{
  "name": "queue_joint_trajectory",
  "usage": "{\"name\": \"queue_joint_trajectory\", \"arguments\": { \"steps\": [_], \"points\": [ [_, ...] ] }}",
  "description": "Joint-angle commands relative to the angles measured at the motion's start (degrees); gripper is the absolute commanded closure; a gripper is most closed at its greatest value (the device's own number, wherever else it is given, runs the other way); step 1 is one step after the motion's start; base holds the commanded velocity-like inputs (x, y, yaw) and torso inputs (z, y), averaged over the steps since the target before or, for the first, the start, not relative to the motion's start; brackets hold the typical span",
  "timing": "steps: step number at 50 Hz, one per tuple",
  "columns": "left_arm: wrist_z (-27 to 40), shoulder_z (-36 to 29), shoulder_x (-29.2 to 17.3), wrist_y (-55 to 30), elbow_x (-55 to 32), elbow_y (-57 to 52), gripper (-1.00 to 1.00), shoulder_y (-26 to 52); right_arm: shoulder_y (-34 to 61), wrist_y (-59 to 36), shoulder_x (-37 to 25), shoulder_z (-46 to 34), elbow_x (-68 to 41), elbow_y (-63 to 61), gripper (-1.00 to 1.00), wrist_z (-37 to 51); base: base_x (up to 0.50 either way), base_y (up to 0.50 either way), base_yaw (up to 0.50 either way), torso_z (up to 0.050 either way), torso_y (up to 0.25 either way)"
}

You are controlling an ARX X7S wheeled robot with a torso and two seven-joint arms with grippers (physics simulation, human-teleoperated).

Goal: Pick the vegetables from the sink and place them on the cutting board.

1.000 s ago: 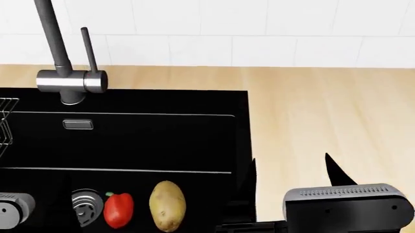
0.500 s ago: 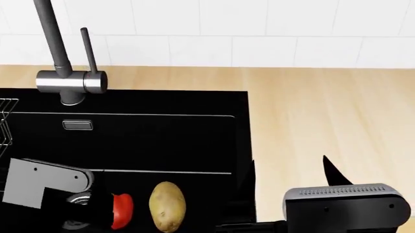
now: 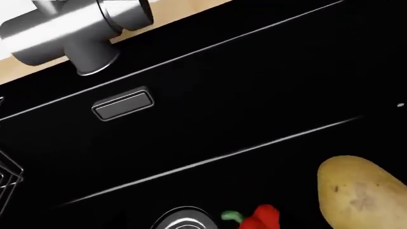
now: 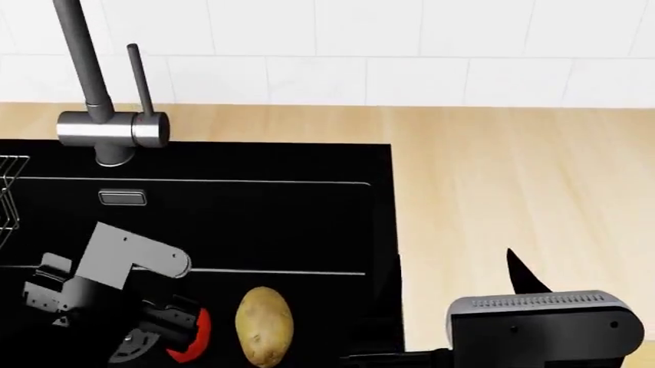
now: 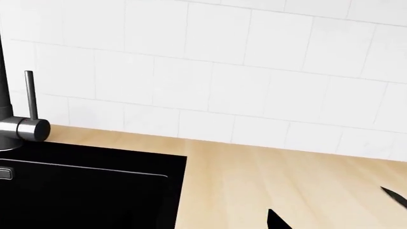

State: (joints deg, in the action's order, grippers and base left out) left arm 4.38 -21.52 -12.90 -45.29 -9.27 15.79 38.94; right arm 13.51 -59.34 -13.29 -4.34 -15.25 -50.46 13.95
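The red bell pepper [image 4: 196,336] and the tan potato [image 4: 264,326] lie side by side on the floor of the black sink [image 4: 307,215], at its near edge. My left gripper [image 4: 164,330] is down in the basin, right over the pepper's left side and hiding part of it. Its black fingers blend into the sink. The left wrist view shows the pepper [image 3: 264,218], its green stem, the potato [image 3: 361,195] and the drain [image 3: 184,221]. My right gripper [image 4: 455,264] hangs open and empty over the sink's right rim. The cutting board is out of view.
A grey faucet [image 4: 113,129] stands at the sink's back left, with a steel overflow plate [image 4: 123,197] below it. A wire rack [image 4: 8,195] shows at the far left. Pale wooden countertop [image 4: 511,176] runs right of the sink to a white tiled wall [image 5: 254,71].
My left arm has come in from the lower left and swung right and forward over the drain to the pepper, now covering its left side. The right gripper has barely shifted.
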Motion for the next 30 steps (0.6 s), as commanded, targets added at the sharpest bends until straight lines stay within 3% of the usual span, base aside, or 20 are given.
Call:
{"name": "queue_joint_trajectory", "arguments": {
  "steps": [1, 30],
  "points": [
    [-6.4, -2.8, 2.1, 2.6, 1.2, 14.9, -1.0, 5.6, 0.0, 0.3, 1.0, 1.4, 0.5, 0.9, -1.0, -1.3, 0.0, 0.0, 0.0, 0.0, 0.0],
    [-13.2, -6.8, 3.9, 7.0, 0.2, 22.4, -1.0, 8.8, -0.1, 1.7, 0.6, 0.1, -0.1, 3.0, -1.0, -0.7, 0.0, 0.0, 0.0, 0.0, 0.0]
  ]
}}
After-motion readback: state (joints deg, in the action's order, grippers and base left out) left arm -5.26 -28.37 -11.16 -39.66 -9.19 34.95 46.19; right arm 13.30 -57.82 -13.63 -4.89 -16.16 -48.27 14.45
